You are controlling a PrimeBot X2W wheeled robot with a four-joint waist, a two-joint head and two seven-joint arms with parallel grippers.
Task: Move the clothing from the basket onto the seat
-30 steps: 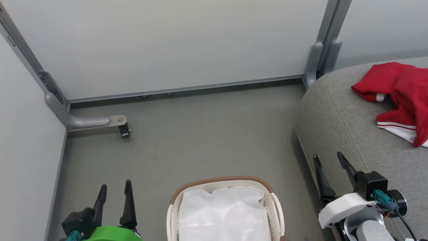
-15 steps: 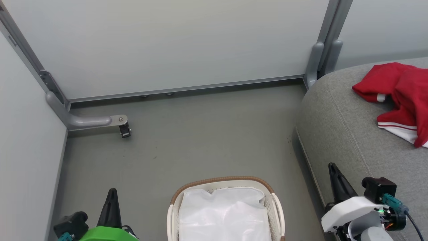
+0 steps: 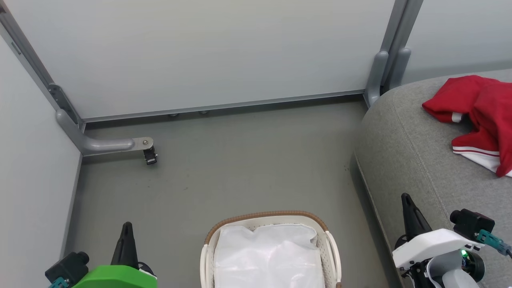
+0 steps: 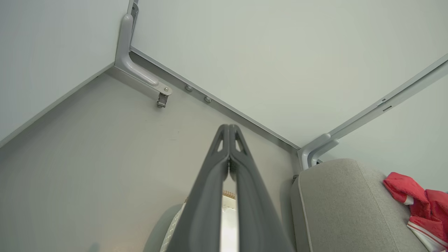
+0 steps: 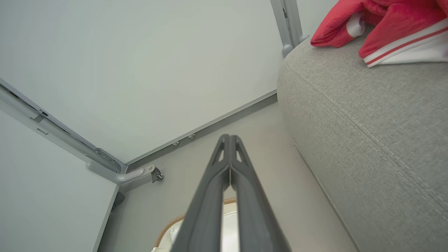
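Clothing (image 3: 476,112) on seat (image 3: 404,148) beyond my right gripper (image 3: 406,197); basket (image 3: 264,215) between it and my left gripper (image 3: 127,226); both clamped closed, empty

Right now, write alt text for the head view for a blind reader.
Red clothing lies on the grey seat at right; the basket at bottom centre holds a white lining. The left gripper and right gripper sit at the lower corners, jaws shut.

— What do we count?
— We count one oval white perforated plastic basket (image 3: 266,216), one white lining sheet (image 3: 268,258), one grey fabric seat cushion (image 3: 408,144), one soft red garment (image 3: 482,108), one left gripper (image 3: 127,230), one right gripper (image 3: 407,200).
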